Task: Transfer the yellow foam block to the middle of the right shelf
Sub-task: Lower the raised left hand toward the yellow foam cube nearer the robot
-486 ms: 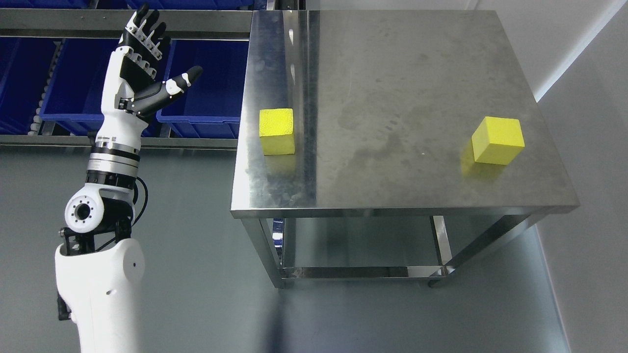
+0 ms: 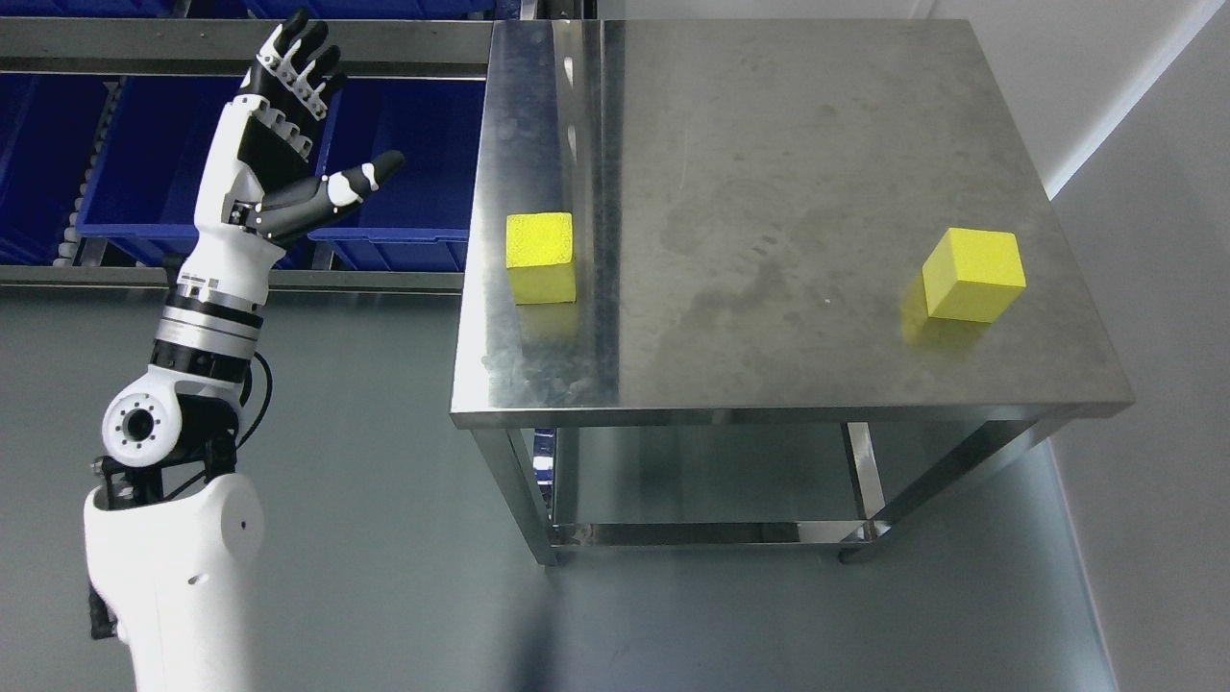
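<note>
Left hand (image 2: 279, 144) spread wide, empty — left of steel table (image 2: 769, 144), two yellow blocks (image 2: 541, 256) on it

Left arm: enters at lower left, forearm raised upright, wrist straight.
Left hand (image 2: 274, 144): fingers (image 2: 293, 62) extended together, thumb splayed out to the right, holding nothing.
</note>
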Motion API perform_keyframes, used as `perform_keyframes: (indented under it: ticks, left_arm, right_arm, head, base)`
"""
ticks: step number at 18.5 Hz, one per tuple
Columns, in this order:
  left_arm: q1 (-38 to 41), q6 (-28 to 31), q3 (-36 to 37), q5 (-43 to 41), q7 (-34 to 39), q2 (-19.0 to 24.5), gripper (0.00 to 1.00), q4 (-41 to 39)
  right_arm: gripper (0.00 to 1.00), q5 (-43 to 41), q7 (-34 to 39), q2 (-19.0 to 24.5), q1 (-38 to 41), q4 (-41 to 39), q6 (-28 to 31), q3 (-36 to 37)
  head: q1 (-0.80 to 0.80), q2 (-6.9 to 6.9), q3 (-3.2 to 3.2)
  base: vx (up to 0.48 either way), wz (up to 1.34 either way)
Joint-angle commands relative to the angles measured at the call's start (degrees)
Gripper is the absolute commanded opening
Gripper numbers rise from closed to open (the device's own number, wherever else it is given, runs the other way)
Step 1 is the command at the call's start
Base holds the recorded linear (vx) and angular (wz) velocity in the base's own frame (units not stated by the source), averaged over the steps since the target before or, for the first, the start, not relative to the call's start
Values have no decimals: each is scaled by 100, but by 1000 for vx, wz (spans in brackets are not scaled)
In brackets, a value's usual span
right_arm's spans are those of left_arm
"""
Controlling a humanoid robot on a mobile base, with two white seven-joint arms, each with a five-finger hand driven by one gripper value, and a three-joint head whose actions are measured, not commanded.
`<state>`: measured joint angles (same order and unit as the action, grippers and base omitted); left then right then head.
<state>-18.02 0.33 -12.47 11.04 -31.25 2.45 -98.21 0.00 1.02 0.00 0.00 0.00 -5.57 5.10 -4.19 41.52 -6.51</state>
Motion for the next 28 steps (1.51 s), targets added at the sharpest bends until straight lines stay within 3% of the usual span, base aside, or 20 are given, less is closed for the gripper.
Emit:
perform_keyframes:
  ticks: [1, 4, 8, 14, 21, 28]
  left_arm:
    - [692, -50, -704, 3, -1250, 669, 100, -14]
    - [1115, -112, -722, -6, -1481, 827, 100, 4]
    - [1029, -112, -547, -67, -1446, 880, 100, 354]
    - [415, -59, 647, -294, -1411, 1021, 99, 820]
    - [-412, -50, 1641, -867, -1402, 757, 99, 1796]
    - [-983, -33, 2020, -1508, -1463, 643, 99, 2692]
  right_arm:
    - [100, 0, 4, -100, -8, -100, 3, 0]
    - [100, 0, 4, -100, -8, -100, 3, 0]
    - [100, 0, 4, -100, -8, -100, 3, 0]
    - [100, 0, 4, -100, -8, -100, 3, 0]
    - [100, 0, 4, -100, -8, -100, 3, 0]
    - [100, 0, 4, -100, -8, -100, 3, 0]
  head:
    - [0, 0, 0]
    - [0, 0, 0]
    - [0, 0, 0]
    - [0, 0, 0]
    - [0, 0, 0]
    - [0, 0, 0]
  base:
    - [0, 0]
    - [0, 0]
    - [0, 0]
    - [0, 0]
    - [0, 0]
    - [0, 0]
